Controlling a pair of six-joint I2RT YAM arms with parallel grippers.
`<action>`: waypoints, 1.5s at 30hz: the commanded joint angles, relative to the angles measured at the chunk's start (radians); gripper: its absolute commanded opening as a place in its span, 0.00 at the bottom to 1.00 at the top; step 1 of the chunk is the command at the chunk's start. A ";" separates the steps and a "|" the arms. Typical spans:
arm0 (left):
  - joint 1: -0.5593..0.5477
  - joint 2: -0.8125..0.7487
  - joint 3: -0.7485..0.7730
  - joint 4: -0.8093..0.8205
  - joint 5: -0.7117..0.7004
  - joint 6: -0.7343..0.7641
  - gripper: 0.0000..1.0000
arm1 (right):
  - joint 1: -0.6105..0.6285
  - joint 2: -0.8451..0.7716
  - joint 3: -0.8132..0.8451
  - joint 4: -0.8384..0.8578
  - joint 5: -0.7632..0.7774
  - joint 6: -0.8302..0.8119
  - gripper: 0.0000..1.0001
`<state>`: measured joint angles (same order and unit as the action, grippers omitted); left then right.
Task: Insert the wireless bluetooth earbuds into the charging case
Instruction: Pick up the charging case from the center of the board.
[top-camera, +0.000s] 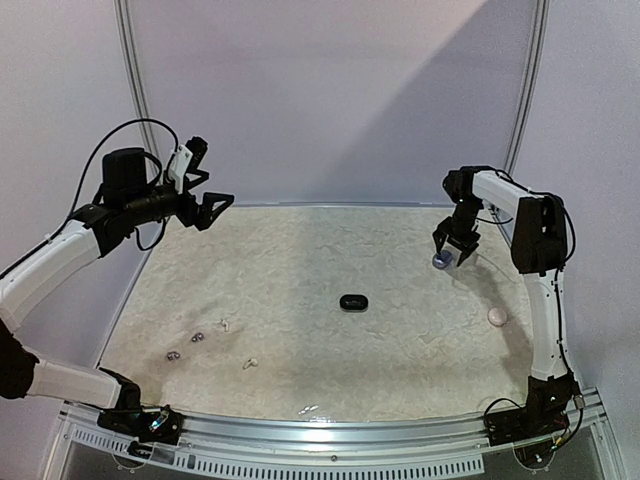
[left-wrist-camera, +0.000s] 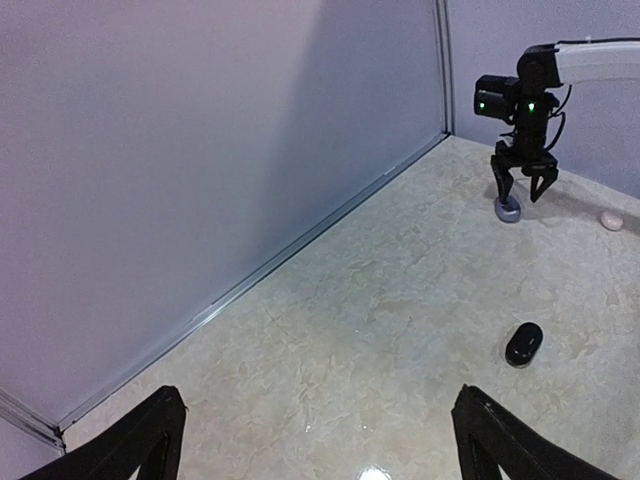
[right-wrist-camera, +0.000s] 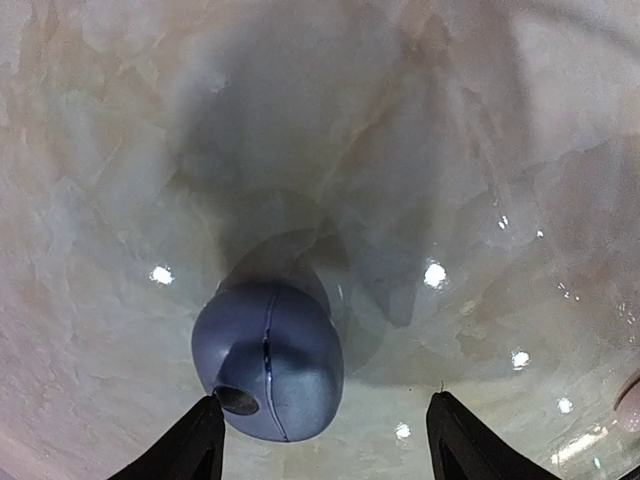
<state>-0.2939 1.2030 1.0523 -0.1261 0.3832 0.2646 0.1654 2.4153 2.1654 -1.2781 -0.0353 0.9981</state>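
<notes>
Several tiny earbuds lie scattered at the table's near left: two greyish ones (top-camera: 173, 355) (top-camera: 197, 337) and pale ones (top-camera: 222, 324) (top-camera: 250, 363) (top-camera: 308, 408). I cannot make out black ones. A closed black charging case (top-camera: 352, 302) lies mid-table and also shows in the left wrist view (left-wrist-camera: 523, 343). My right gripper (top-camera: 452, 245) (right-wrist-camera: 325, 440) is open, low over a closed blue-grey case (top-camera: 441, 260) (right-wrist-camera: 268, 360) that lies by its left finger (right-wrist-camera: 200, 440). My left gripper (top-camera: 205, 205) (left-wrist-camera: 320, 450) is open and empty, raised at the far left.
A pinkish-white case (top-camera: 497, 316) lies at the right, near the right arm's base side; it also shows in the left wrist view (left-wrist-camera: 611, 220). A white back wall with a metal rail (left-wrist-camera: 300, 240) borders the table. The right gripper shows in the left wrist view (left-wrist-camera: 525, 180).
</notes>
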 joint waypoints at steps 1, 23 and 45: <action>-0.010 -0.018 -0.006 0.068 0.009 0.004 0.96 | -0.021 0.019 0.022 -0.013 -0.019 0.154 0.70; 0.058 -0.026 -0.039 0.110 0.001 0.094 0.99 | -0.011 0.032 -0.096 0.174 -0.152 0.354 0.62; 0.058 -0.041 -0.047 0.140 0.026 0.049 0.99 | 0.017 -0.067 -0.113 0.203 -0.106 0.206 0.22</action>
<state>-0.2462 1.1774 1.0256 0.0029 0.3866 0.3458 0.1608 2.4222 2.0720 -1.1210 -0.1883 1.2873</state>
